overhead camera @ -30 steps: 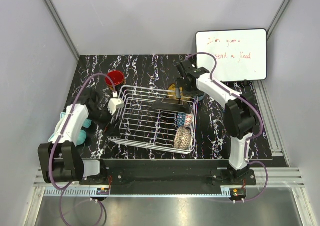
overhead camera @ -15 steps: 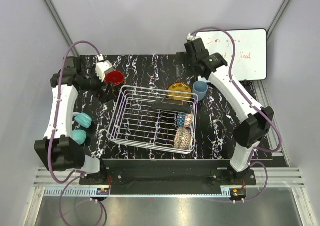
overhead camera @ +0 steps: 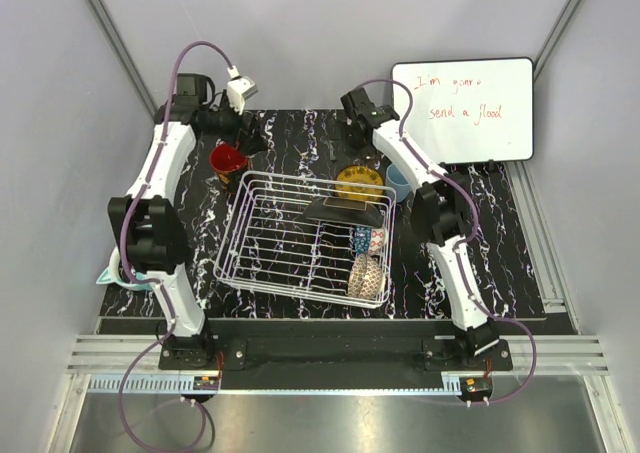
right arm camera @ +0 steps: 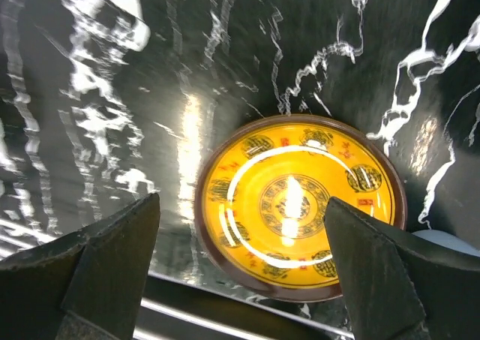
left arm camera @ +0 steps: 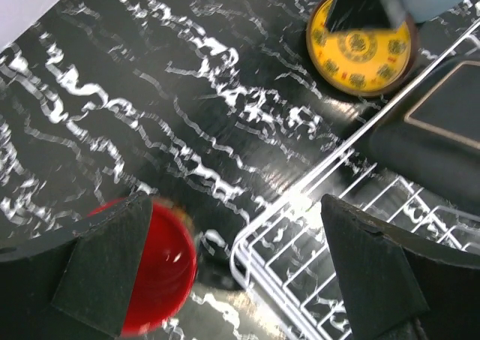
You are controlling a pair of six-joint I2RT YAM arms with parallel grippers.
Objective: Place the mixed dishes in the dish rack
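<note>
Top external: the rack [overhead camera: 280,238] sits in the middle of the desk [overhead camera: 290,133]. It holds three dishes, all along its right side. The saucer [overhead camera: 345,210], dark back up, is at the far right corner. The blue bowl [overhead camera: 367,239] is nearer, and the brown bowl [overhead camera: 367,276] is at the near right corner. Both bowls look tipped on edge. The other dishes stand on the desk outside the rack. The mug [overhead camera: 229,159] is just beside the rack's far left corner. The plate [overhead camera: 359,182] lies flat just beyond the rack's far side, near the saucer. The cup [overhead camera: 398,184] is just right of the plate, partly hidden by the right arm [overhead camera: 412,163]. A whiteboard [overhead camera: 462,108] stands at the desk's far right corner.

Left wrist: the left gripper [left arm camera: 234,205] is spread wide and holds nothing, hanging over the rack's far left corner. The mug shows red behind its left finger, beside the wire; I cannot tell whether they touch. The plate lies toward the top.

Right wrist: the right gripper [right arm camera: 241,201] is spread wide too, and empty. The plate shows between its fingers, flat on the desk. A rack wire crosses below the plate.
</note>
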